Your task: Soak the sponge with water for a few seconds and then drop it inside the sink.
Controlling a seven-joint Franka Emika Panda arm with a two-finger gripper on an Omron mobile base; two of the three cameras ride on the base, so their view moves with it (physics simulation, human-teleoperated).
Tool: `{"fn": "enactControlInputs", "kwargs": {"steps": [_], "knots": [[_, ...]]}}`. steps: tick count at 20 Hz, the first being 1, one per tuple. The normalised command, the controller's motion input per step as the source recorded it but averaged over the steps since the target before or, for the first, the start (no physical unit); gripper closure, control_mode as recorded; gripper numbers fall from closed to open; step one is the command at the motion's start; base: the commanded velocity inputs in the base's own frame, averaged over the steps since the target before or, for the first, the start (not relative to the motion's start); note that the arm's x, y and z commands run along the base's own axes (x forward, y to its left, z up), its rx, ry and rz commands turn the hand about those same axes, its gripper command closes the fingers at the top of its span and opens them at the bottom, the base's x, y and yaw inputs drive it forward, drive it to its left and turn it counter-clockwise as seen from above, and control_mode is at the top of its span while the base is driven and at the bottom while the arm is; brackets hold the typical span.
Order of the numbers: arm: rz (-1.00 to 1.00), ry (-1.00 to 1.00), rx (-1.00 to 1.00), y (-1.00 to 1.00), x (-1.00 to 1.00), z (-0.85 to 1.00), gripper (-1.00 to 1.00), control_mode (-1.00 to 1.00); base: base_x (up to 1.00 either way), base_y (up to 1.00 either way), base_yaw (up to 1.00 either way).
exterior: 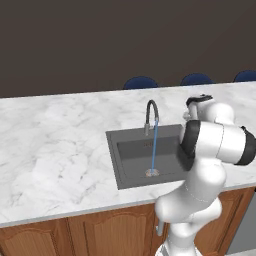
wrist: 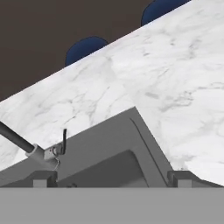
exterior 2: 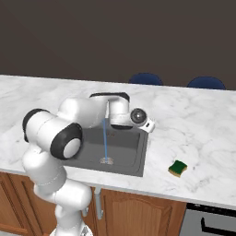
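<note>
The sponge (exterior 2: 177, 168) is small, green on top and yellow below. It lies flat on the white marble counter (exterior 2: 203, 133), to the right of the sink (exterior 2: 133, 159). A thin blue stream of water (exterior 2: 105, 140) runs from the faucet (exterior: 151, 114) down to the drain (exterior 2: 106, 161). The gripper (wrist: 112, 178) hangs above the sink with jaws wide apart, holding nothing.

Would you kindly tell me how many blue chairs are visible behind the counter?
3 in the left base view: left chair, middle chair, right chair cut by the frame edge. More may be out of frame.
</note>
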Motion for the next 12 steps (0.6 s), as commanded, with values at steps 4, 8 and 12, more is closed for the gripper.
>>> {"fn": "enactControlInputs", "kwargs": {"steps": [4,8,12], "knots": [[-0.05,0.11,0.00,-0.01,-0.33,0.41,-1.00,-1.00,0.00,0.00,0.00],[-0.02,0.14,0.00,0.00,-0.23,0.56,-1.00,-1.00,0.00,0.00,0.00],[0.00,0.17,0.00,0.00,-0.04,0.66,-1.00,-1.00,0.00,0.00,0.00]]}}
